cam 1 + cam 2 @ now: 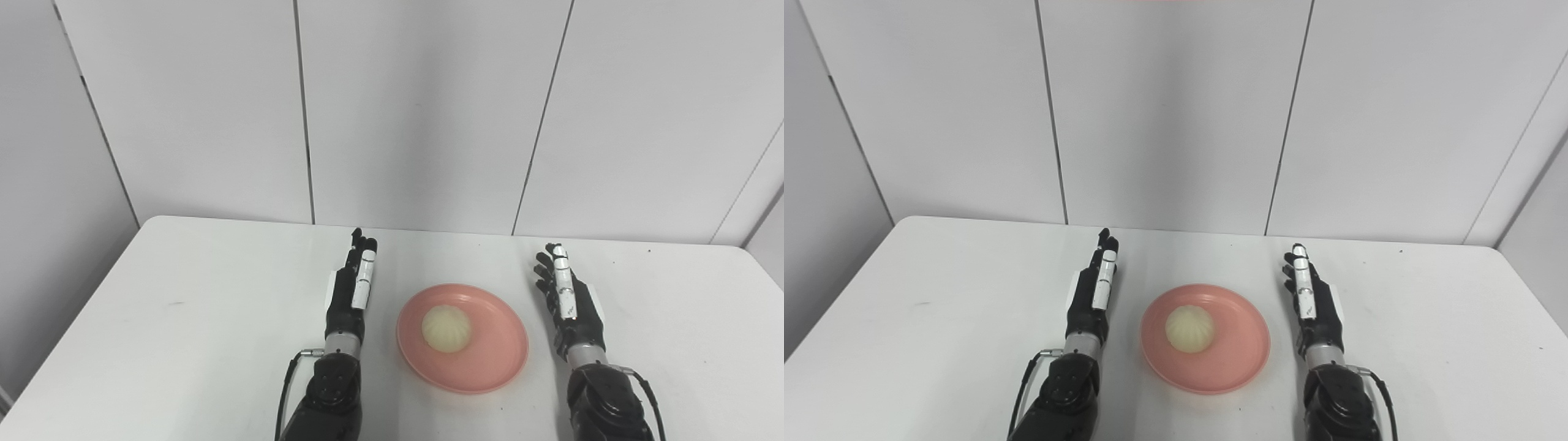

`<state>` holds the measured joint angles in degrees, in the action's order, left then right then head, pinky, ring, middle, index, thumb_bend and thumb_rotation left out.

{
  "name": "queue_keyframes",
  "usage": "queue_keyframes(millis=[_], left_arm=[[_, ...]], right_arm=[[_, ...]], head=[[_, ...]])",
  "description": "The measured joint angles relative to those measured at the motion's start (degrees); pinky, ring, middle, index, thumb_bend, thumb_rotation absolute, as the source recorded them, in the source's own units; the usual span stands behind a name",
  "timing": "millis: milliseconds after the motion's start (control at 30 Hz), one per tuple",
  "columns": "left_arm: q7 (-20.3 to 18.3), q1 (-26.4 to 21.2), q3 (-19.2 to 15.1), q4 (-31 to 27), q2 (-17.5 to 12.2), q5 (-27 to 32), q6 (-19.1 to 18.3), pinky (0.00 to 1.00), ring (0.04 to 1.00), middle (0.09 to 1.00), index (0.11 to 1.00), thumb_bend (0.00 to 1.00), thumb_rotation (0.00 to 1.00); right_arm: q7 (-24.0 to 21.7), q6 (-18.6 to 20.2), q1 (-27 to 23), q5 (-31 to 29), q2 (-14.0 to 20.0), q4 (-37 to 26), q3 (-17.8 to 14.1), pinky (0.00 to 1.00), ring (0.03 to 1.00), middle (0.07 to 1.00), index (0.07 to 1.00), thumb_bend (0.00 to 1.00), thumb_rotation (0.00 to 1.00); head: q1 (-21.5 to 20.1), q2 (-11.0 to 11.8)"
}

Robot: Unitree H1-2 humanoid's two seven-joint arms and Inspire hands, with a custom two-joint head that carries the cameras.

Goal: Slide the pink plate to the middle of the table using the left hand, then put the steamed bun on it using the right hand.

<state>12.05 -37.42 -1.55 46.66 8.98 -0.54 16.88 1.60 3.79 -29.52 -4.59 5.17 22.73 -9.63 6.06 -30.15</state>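
The pink plate (490, 361) lies on the white table (184, 343) near its middle, between my two hands. A pale steamed bun (446, 328) rests on the plate, a little left of the plate's centre. My left hand (352, 288) stands to the left of the plate, fingers stretched forward and holding nothing. To the plate's right my right hand (566, 300) is likewise open with straight fingers, apart from the plate's rim. Neither hand touches the plate or the bun.
Grey wall panels (422, 110) rise right behind the table's far edge. The table's left edge (79, 306) slants down toward the picture's bottom left. Black forearms with cables enter from the bottom edge.
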Motion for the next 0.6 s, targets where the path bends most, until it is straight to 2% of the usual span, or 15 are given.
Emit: queue_keyframes(millis=[133, 233, 433, 600], left_arm=[[-0.8, 0.4, -0.9, -1.4, 0.1, 1.5, -1.3, 1.0, 1.0, 1.0, 1.0, 0.65, 1.0], [-1.1, 0.5, -1.5, -2.1, 0.1, 1.6, -2.5, 1.0, 1.0, 1.0, 1.0, 0.66, 0.99], [-1.3, 1.5, -1.6, -3.8, 0.1, 1.5, -3.1, 1.0, 1.0, 1.0, 1.0, 0.65, 0.99], [-1.8, 2.5, -1.5, -5.9, 0.1, 1.5, -4.5, 1.0, 1.0, 1.0, 1.0, 0.66, 0.98]], right_arm=[[0.1, -0.5, 0.3, 0.0, 0.0, 0.0, 0.7, 1.0, 0.976, 0.955, 0.962, 0.8, 1.0], [-0.8, -2.8, 1.1, 0.0, 0.1, 0.4, 1.7, 1.0, 0.998, 0.977, 0.967, 0.81, 1.0], [-3.0, -8.1, 2.4, -0.2, 1.2, 2.3, 3.3, 1.0, 1.0, 0.974, 0.965, 0.85, 1.0], [-5.3, -9.4, 2.7, -2.5, 1.4, 2.8, 3.3, 1.0, 1.0, 0.984, 0.969, 0.87, 1.0]], head=[[0.2, -0.3], [0.0, -0.4], [0.1, -0.4], [0.6, -1.1]])
